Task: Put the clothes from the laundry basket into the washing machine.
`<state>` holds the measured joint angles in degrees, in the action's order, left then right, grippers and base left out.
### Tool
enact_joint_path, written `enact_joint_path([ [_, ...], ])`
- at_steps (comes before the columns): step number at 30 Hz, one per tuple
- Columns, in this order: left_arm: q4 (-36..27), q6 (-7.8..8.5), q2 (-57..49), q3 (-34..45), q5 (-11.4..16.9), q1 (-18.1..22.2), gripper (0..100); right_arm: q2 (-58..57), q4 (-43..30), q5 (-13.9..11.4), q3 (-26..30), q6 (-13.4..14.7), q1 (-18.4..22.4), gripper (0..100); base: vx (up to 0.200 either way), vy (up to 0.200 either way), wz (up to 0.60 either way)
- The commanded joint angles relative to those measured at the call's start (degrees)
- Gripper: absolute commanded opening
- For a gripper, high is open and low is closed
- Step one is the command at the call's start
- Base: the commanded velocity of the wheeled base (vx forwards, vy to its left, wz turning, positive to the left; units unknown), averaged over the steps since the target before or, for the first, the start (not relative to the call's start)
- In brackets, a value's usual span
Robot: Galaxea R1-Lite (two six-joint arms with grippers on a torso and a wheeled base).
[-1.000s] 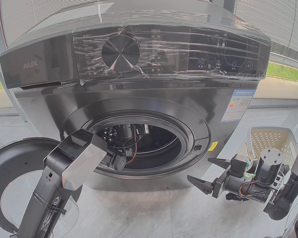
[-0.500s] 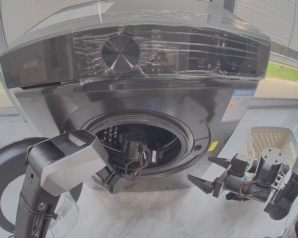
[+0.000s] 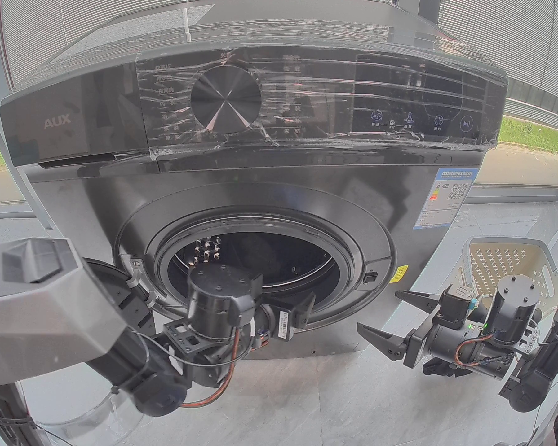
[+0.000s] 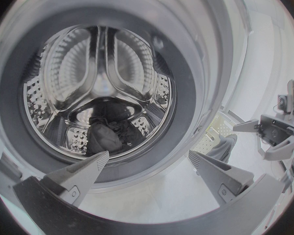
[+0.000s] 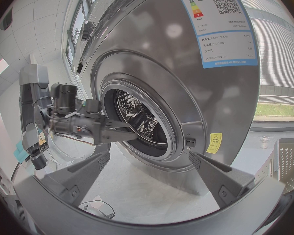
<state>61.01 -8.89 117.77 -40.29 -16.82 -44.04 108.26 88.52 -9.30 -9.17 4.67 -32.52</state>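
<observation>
Fingers of the left gripper [image 4: 147,154] stand spread wide with nothing between them, just outside the lower lip of the washing machine [image 3: 291,174] opening. Beyond them, a heap of dark clothes [image 4: 111,137] lies at the bottom of the drum [image 4: 101,66], well inside the rim.

The right gripper [image 3: 381,312] is spread too and carries nothing. It hangs low over the floor [image 3: 328,397], between the machine's front and the laundry basket [image 3: 508,261], which stands at the machine's right corner. From the left wrist, what looks like 1 grey cloth [image 4: 223,146] shows at the basket, so the load seems not yet finished.

The step in hand looks like going for the next piece. The right arm is the nearer of the 2 and would do well to come down into the basket from above and pinch a thick fold, so that nothing trails over the rim.

The open door [image 3: 62,419] hangs at the left, under the left arm. That arm sits across the opening and should clear it before anything is carried in.
</observation>
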Motion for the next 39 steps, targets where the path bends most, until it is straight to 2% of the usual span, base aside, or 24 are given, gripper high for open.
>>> enact_joint_path([
  [1,4.03,-4.74,-11.87,11.02,-2.25,-2.27,100,-1.65,-0.01,-0.01,1.08,-0.01,0.09,100,0.0,0.0,0.0],
  [3,5.78,-5.62,-16.17,15.77,-2.43,-1.57,100,-2.09,0.08,0.07,1.52,-0.01,0.18,100,0.0,0.0,0.0],
  [5,6.31,-5.62,-17.84,17.7,-2.07,-1.04,100,-2.88,0.08,0.07,1.61,-0.01,0.18,100,0.0,0.0,0.0],
  [9,9.12,-4.03,-22.06,22.98,-2.07,0.54,100,-5.52,0.08,0.86,1.78,-0.01,0.36,100,0.0,0.0,0.0],
  [12,10.44,-0.78,-25.05,26.05,-1.9,2.03,100,-7.81,0.08,4.99,2.05,0.25,1.5,100,0.0,0.0,0.0],
  [14,10.62,0.8,-26.02,27.37,-1.99,3.44,100,-10.09,-0.01,6.49,2.31,0.69,2.73,100,0.0,0.0,0.0],
  [15,10.7,1.59,-26.28,27.99,-2.07,3.88,100,-11.32,-0.1,6.75,2.4,0.69,3.26,100,-0.2,0.0,0.0],
  [18,10.7,2.38,-26.72,29.22,-2.07,4.41,100,-13.87,-0.63,6.75,3.54,0.6,4.58,100,-0.2,0.0,0.0],
  [26,10.79,2.91,-28.74,31.15,-2.16,5.28,100,-16.95,-0.8,6.75,9.17,0.78,4.75,100,-0.2,0.0,0.0],
  [28,10.79,4.84,-30.85,31.94,-2.16,5.28,100,-19.23,-0.98,6.84,9.17,0.69,4.75,100,-0.2,0.0,0.0],
  [30,10.79,5.46,-31.55,32.47,-2.25,5.28,100,-20.02,-1.06,6.84,9.17,0.69,4.75,100,-0.2,0.0,0.0],
  [31,10.79,6.69,-33.49,33.43,-2.25,5.28,100,-21.78,-1.5,7.1,9.17,0.69,4.31,100,-0.2,0.0,0.0],
  [33,10.7,7.83,-34.89,34.23,-2.34,5.37,100,-23.27,-3.0,7.46,9.17,0.69,4.14,100,-0.2,0.0,0.0],
  [35,10.7,9.77,-37.53,36.33,-2.51,5.64,100,-28.11,-9.5,8.86,9.17,0.08,4.05,100,-0.2,0.0,0.0],
  [36,10.7,10.03,-38.14,36.86,-2.43,5.64,100,-29.78,-11.79,9.13,9.17,-0.01,3.96,100,-0.2,0.0,0.0],
  [38,10.7,10.21,-40.43,38.36,-2.51,5.64,100,-36.55,-21.37,9.57,9.17,-0.19,3.34,100,-0.2,0.0,0.0],
  [39,10.62,10.21,-40.87,38.62,-2.51,5.72,100,-37.86,-23.13,9.57,9.17,-0.19,3.17,100,-0.2,0.0,0.0],
])
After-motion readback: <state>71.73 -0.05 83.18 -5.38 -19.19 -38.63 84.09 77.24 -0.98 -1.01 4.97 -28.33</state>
